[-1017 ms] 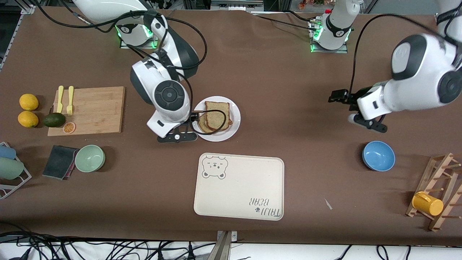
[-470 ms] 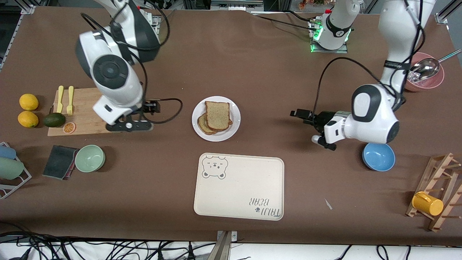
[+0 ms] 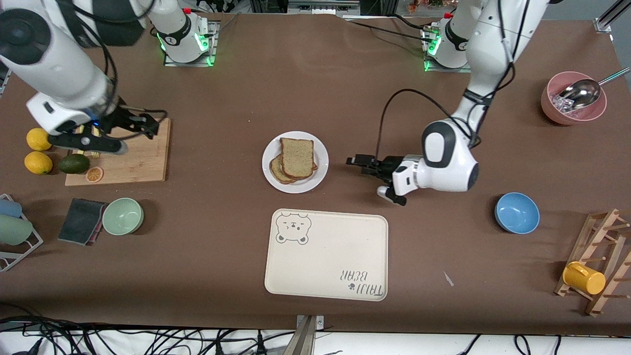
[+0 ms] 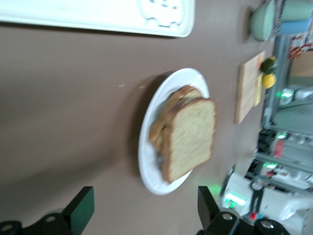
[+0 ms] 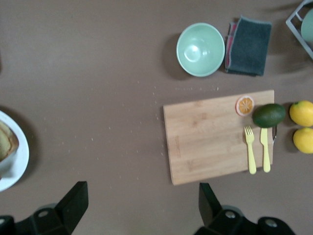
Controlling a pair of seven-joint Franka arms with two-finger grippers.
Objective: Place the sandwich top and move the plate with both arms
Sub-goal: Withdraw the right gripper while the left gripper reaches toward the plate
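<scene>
The sandwich top [image 3: 297,157], a plain brown bread slice, lies on the stacked slices on the small white plate [image 3: 321,154] at the table's middle. My left gripper [image 3: 356,161] is open and empty, low beside the plate, toward the left arm's end of the table. In the left wrist view the plate [image 4: 146,161] and the sandwich top [image 4: 190,137] lie ahead of that gripper [image 4: 143,208], apart from its fingers. My right gripper [image 3: 150,124] is open and empty over the cutting board's edge. The right wrist view shows that gripper [image 5: 142,200] and the plate's rim [image 5: 14,161].
The cream bear-print tray [image 3: 325,256] lies nearer the camera than the plate. A wooden cutting board [image 3: 133,153] with yellow cutlery, an avocado and lemons, a green bowl [image 3: 122,216], a blue bowl [image 3: 516,213], a pink bowl [image 3: 572,106] and a mug rack [image 3: 596,266] stand around.
My right gripper has drawn away from the plate to over the cutting board, leaving the sandwich top on the stack. My left gripper has swung in close beside the plate.
</scene>
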